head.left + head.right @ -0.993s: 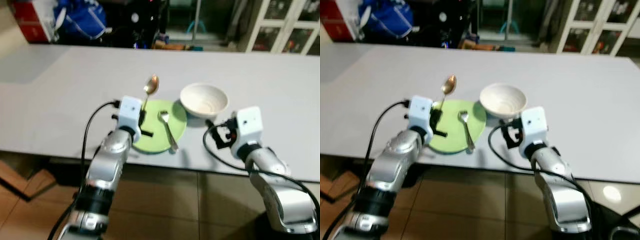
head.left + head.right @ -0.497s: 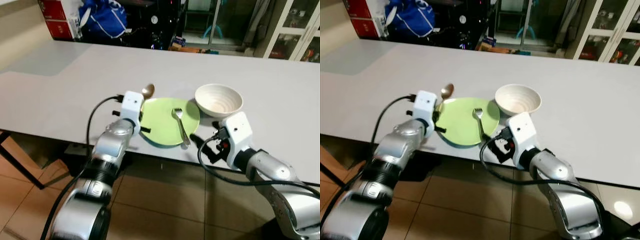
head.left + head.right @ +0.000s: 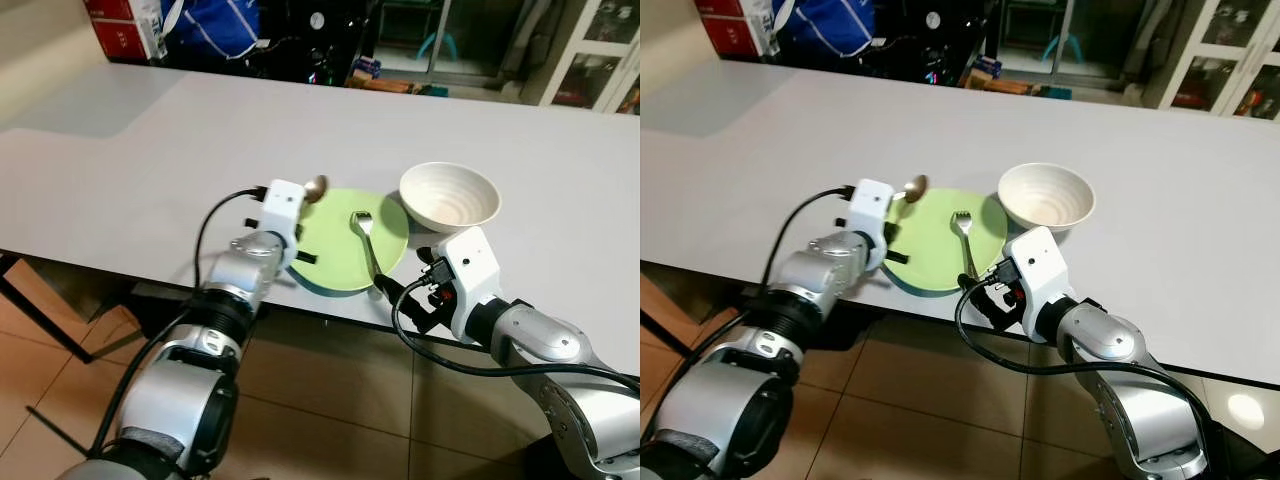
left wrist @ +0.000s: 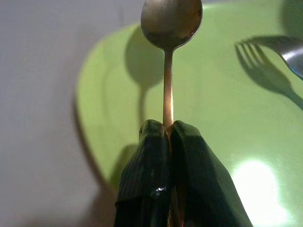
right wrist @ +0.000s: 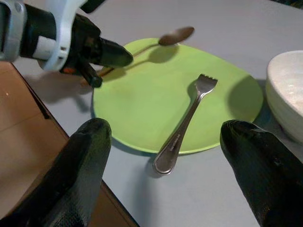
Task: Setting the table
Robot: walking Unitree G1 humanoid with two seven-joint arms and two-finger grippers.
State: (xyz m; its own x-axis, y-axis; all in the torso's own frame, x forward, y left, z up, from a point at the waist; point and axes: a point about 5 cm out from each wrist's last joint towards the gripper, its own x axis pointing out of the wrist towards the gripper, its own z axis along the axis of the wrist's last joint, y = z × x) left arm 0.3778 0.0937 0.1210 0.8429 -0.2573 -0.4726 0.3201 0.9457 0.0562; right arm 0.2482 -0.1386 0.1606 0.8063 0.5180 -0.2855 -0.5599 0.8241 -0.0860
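Note:
A light green plate [image 3: 335, 248] lies near the front edge of the grey table [image 3: 150, 150]. On it rests a silver fork [image 3: 368, 250], its handle sticking out over the near rim. A white bowl [image 3: 449, 197] stands just behind the plate on the right. My left gripper [image 4: 163, 128] is shut on the handle of a spoon [image 4: 170, 19], held over the plate's left rim [image 3: 316, 187]. By the fork's handle at the table's front edge, my right gripper [image 5: 165, 131] is open, its fingers [image 5: 87, 156] spread wide with nothing between them.
Brown tiled floor [image 3: 320, 400] lies below the table's front edge. A blue bag [image 3: 215, 20] and a red box [image 3: 125, 15] sit beyond the far left of the table. Glass cabinet doors [image 3: 600, 60] stand at the back right.
The camera has shifted. My left gripper has lowered the spoon toward the plate's left rim. My right gripper has moved left toward the fork's handle.

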